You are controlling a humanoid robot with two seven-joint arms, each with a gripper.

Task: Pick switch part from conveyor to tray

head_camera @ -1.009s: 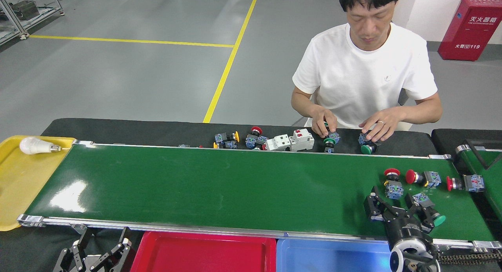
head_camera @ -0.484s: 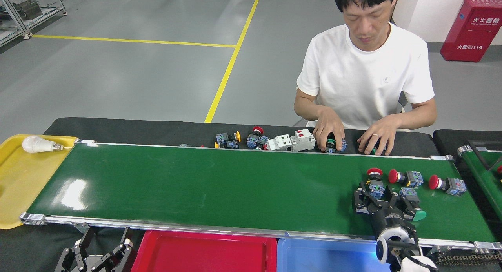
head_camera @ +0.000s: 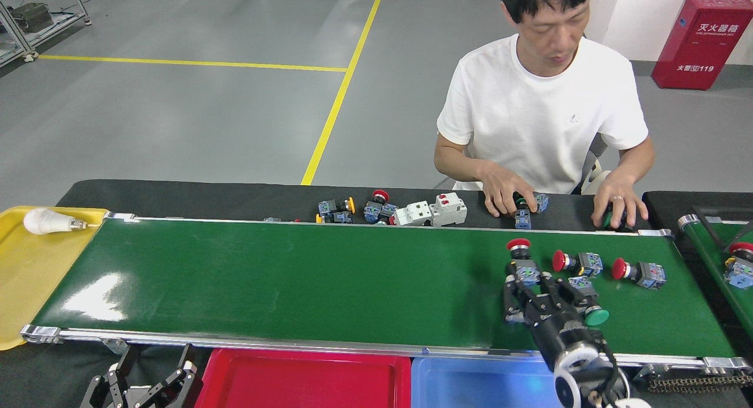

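Note:
The conveyor (head_camera: 294,278) carries several switch parts at its right end. A red-capped one (head_camera: 520,256) stands upright. Two more red-capped ones (head_camera: 576,262) (head_camera: 639,272) lie on their sides, and a green-capped one (head_camera: 590,311) lies nearest me. My right gripper (head_camera: 538,296) reaches up from the bottom right. It is nearly closed low over the belt, around the body of the upright red-capped part, with the green-capped part against its right finger. My left gripper (head_camera: 154,370) is open below the belt's near rail, at the bottom left. A red tray (head_camera: 303,381) and a blue tray (head_camera: 476,384) sit along the near edge.
A person sits across the belt, with one hand (head_camera: 503,195) and the other hand (head_camera: 617,205) on parts on the black table. More switches and white breakers (head_camera: 432,211) lie there. A yellow tray (head_camera: 29,278) with a bulb (head_camera: 44,221) is at the left. A narrower belt (head_camera: 715,252) is at the right.
The switch parts have travelled left on the belt. My right gripper moved left and up with them, nearly closing. The person's hands shifted right. The left gripper stayed put.

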